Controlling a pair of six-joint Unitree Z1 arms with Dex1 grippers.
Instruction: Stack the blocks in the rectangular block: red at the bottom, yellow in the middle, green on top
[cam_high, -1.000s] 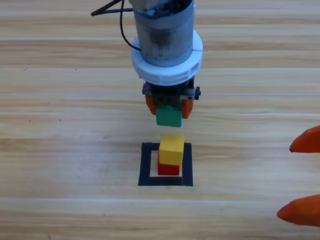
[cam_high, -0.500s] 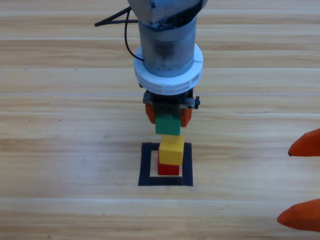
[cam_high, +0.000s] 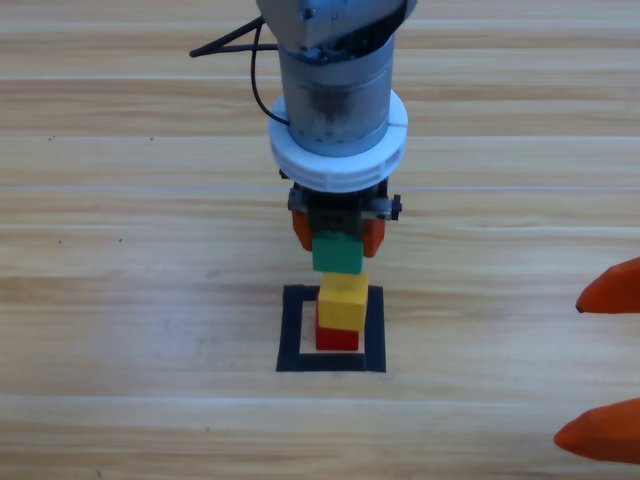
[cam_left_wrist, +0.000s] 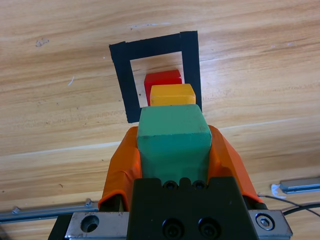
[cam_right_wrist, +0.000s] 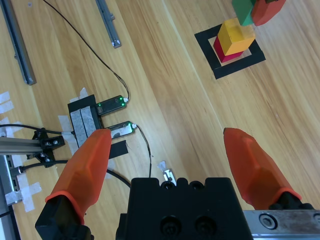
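The red cube (cam_high: 338, 338) sits inside the black tape square (cam_high: 294, 330), and the yellow cube (cam_high: 343, 300) rests on top of it. My left gripper (cam_high: 337, 232) is shut on the green cube (cam_high: 337, 253), which hangs just above and slightly behind the yellow one. In the left wrist view the green cube (cam_left_wrist: 173, 137) fills the space between the jaws, with the yellow cube (cam_left_wrist: 172, 94), red cube (cam_left_wrist: 163, 80) and tape square (cam_left_wrist: 121, 75) beyond it. My right gripper (cam_high: 605, 365) waits open at the right edge; its wrist view shows the stack (cam_right_wrist: 234, 37) far off.
The right wrist view shows cables (cam_right_wrist: 90, 47), taped black modules (cam_right_wrist: 95, 117) and metal rails (cam_right_wrist: 17, 42) lying on the wood off to one side of the tape square (cam_right_wrist: 231, 67). Bare wooden table (cam_high: 140, 300) surrounds the tape square.
My left gripper has come forward and down with the green cube, from a gap behind the stack to just over the yellow cube. The right gripper has stayed put.
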